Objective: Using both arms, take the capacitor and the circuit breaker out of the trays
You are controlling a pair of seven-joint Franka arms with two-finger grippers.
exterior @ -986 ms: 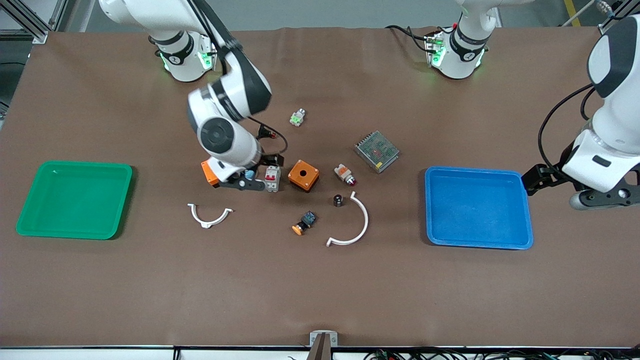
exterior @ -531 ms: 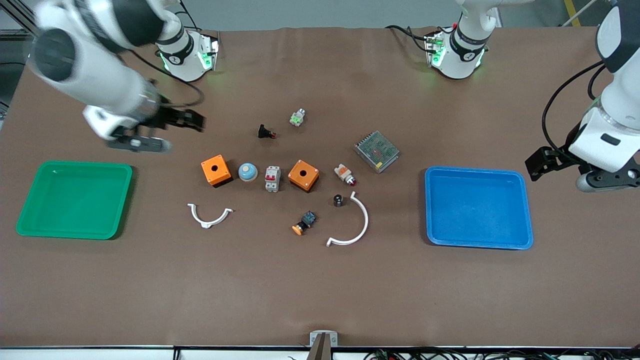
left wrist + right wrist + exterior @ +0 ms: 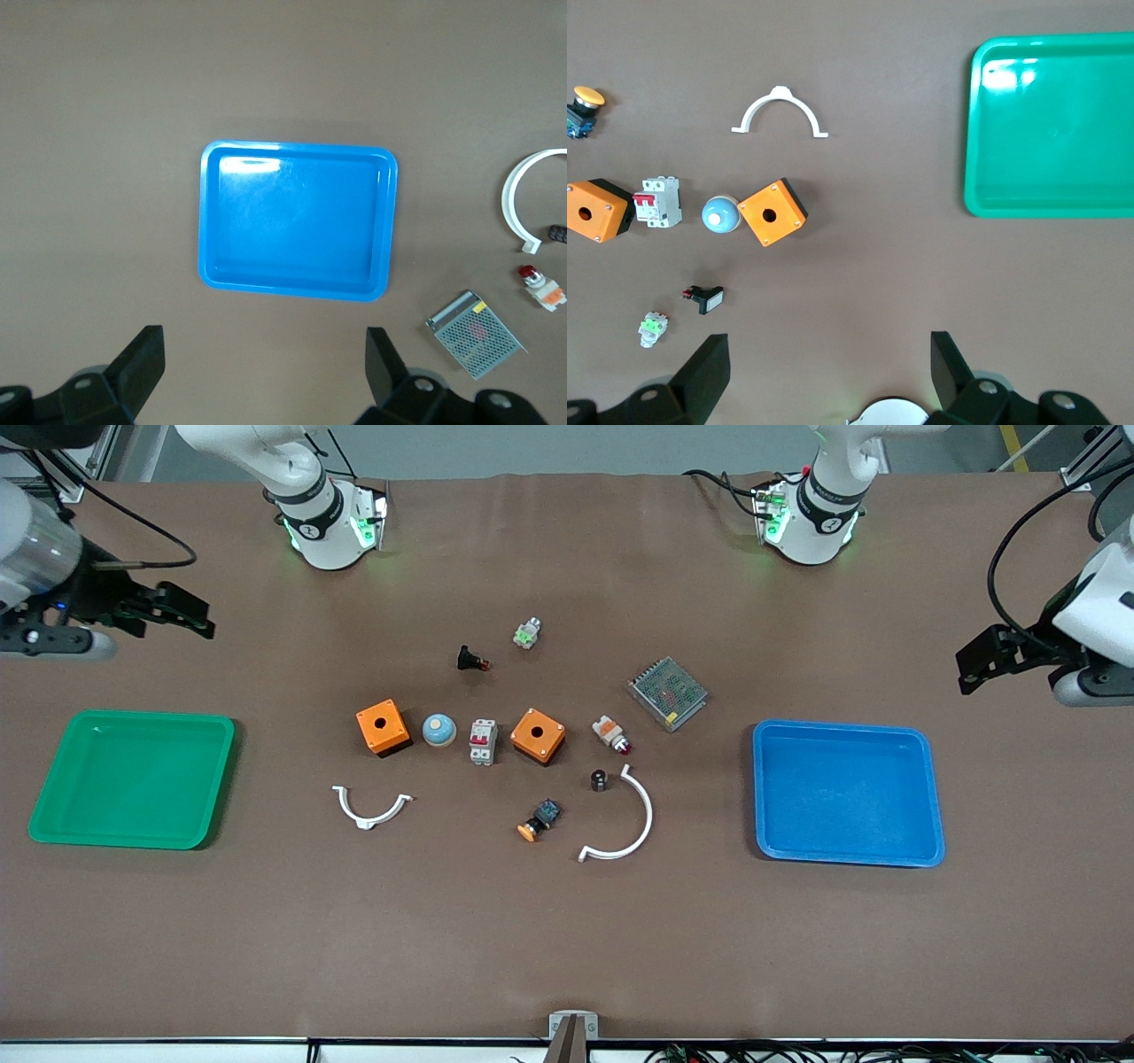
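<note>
Breaker lies between two orange boxes; capacitor sits nearer the front camera than them. Left gripper over bare table by blue tray, right gripper near green tray: both spread wide, holding nothing.

right arm raised at its end of table, right gripper up in air, fingers spread wide, nothing between them. left arm raised at its end, left gripper likewise aloft, fingers wide apart, empty.

Grey breaker lies between orange boxes; black capacitor stands nearer.
</note>
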